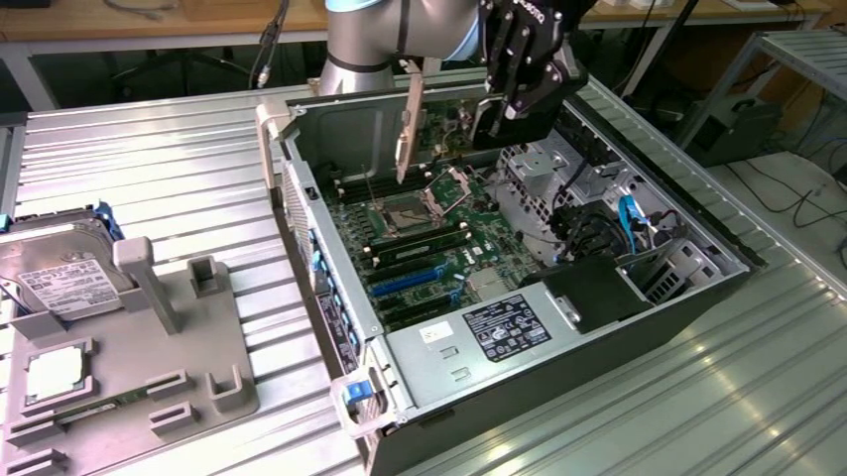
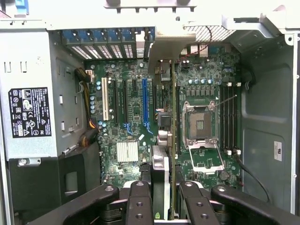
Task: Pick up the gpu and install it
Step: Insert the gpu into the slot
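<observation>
Exterior view: gripper (image 1: 503,119) jaws clamped on gpu (image 1: 415,124), held on edge above motherboard (image 1: 423,228). Long axis level; bracket end apparently toward rear wall of case (image 1: 307,213), above motherboard slots.

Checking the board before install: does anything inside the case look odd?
The CPU socket is empty, its retaining frame flipped open. Otherwise nothing stands out; the gripper holds the gpu edge-on above the board, unseated.
</observation>
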`<state>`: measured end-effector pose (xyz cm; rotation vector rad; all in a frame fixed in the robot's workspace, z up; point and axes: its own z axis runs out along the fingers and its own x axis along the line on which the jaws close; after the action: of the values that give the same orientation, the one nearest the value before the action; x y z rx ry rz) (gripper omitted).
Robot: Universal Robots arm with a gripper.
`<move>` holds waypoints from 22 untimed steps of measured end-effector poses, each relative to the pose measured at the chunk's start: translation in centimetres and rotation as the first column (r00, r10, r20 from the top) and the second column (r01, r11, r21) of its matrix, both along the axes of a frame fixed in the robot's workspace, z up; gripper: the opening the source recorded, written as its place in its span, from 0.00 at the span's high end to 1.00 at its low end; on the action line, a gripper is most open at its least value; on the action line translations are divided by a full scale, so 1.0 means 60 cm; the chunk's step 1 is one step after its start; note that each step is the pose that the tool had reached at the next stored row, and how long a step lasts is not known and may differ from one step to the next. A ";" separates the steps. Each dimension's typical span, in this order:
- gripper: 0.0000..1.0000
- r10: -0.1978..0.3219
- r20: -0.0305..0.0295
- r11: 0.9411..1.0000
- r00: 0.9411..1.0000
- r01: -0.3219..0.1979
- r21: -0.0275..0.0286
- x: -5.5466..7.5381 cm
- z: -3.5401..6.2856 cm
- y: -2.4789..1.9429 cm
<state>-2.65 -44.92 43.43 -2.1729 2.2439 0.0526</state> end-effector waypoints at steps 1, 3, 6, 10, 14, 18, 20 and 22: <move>0.72 0.000 0.000 1.000 1.000 0.000 0.000 0.000 -0.001 0.0000; 0.72 0.000 0.000 1.000 1.000 0.000 0.000 0.000 -0.003 0.0000; 0.72 0.000 0.000 1.000 1.000 0.000 0.000 0.000 -0.006 0.0000; 0.72 0.000 0.000 1.000 1.000 0.000 0.000 0.000 -0.013 0.0000; 0.72 0.000 0.000 1.000 1.000 0.000 0.000 0.000 -0.018 0.0000; 0.72 0.000 0.000 1.000 1.000 0.000 0.000 0.000 -0.022 0.0000; 0.72 0.000 0.000 1.000 1.000 0.000 0.000 0.000 -0.024 0.0000; 0.72 0.000 0.000 1.000 1.000 0.000 0.000 0.000 -0.026 0.0000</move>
<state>-2.67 -44.92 41.85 -2.1733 2.2435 0.0527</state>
